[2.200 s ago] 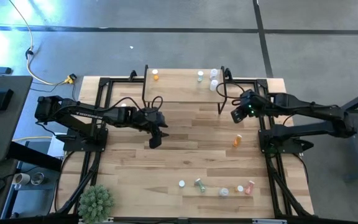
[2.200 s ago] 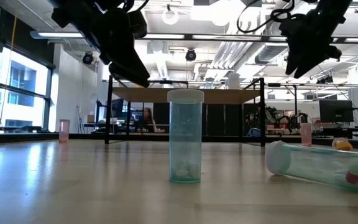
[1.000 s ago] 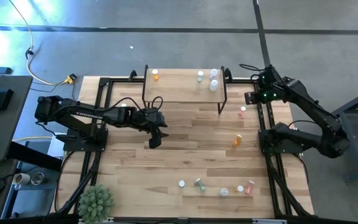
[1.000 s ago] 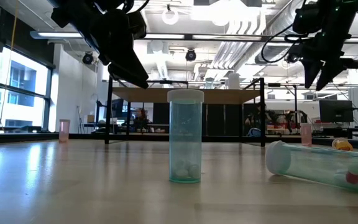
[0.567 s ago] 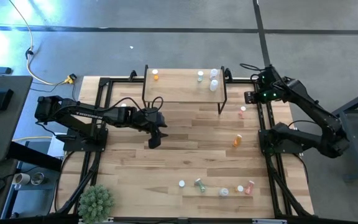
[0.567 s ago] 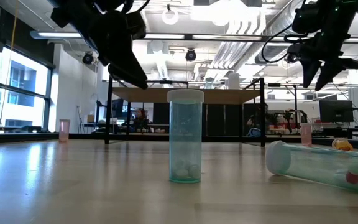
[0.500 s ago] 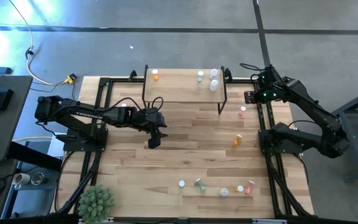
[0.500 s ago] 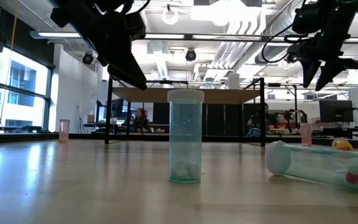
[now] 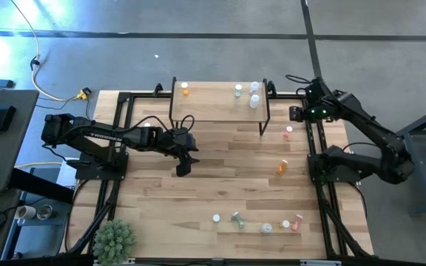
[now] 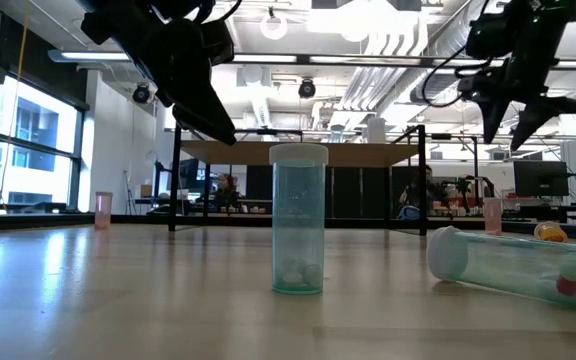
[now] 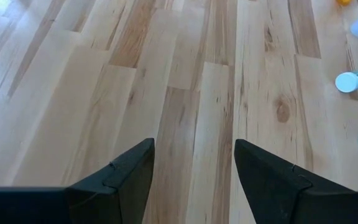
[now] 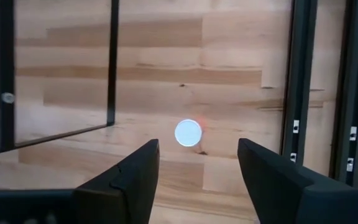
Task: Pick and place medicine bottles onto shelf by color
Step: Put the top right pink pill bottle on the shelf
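Note:
The shelf (image 9: 213, 109) stands at the table's far side with an orange bottle (image 9: 185, 89), a green one (image 9: 238, 90) and two white ones (image 9: 254, 94) on top. A pink bottle (image 9: 288, 133) stands upright on the table right of the shelf. My right gripper (image 9: 296, 114) is open high above it, and its white cap (image 12: 188, 132) shows between the fingers, far below. My left gripper (image 9: 183, 167) is open and empty above the table's middle. An orange bottle (image 9: 281, 167) lies right of centre. Several bottles (image 9: 257, 222) stand or lie by the near edge.
The shelf's black legs (image 12: 112, 62) and the table's black frame rails (image 12: 303, 87) stand beside the pink bottle. A green plant (image 9: 114, 238) sits at the near left corner. An upright clear-green bottle (image 10: 297, 220) and a lying one (image 10: 513, 265) are closest in the low view.
My right gripper has moved away from the shelf's right leg and drawn back toward the far right corner, uncovering the upright pink bottle there. In the last second it has shifted only slightly toward the shelf. My left arm has kept still.

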Robot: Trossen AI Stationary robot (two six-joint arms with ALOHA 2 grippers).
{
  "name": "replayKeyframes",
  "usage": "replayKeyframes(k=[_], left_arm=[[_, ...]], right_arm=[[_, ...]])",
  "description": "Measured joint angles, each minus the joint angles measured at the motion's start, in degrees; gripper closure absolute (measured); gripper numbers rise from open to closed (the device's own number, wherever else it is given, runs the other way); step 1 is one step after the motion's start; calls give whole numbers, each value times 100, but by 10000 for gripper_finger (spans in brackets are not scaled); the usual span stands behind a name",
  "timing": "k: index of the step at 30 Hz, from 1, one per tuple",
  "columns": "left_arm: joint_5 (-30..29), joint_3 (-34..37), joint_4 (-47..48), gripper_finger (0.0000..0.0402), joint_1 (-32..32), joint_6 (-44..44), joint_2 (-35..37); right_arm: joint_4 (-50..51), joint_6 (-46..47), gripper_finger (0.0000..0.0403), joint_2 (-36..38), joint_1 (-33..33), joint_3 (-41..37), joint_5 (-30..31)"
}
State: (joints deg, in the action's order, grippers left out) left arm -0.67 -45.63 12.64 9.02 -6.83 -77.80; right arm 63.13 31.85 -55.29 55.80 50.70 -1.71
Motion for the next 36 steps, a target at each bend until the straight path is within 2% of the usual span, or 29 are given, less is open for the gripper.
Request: replayKeyframes(k=[15, 36], left_arm=[[0, 0, 0, 190, 1, 0, 0], [0, 0, 170, 190, 1, 0, 0]], right_arm=[[-136, -185, 199, -1381, -154, 0, -21], [-466, 73, 199, -2477, -154, 0, -265]])
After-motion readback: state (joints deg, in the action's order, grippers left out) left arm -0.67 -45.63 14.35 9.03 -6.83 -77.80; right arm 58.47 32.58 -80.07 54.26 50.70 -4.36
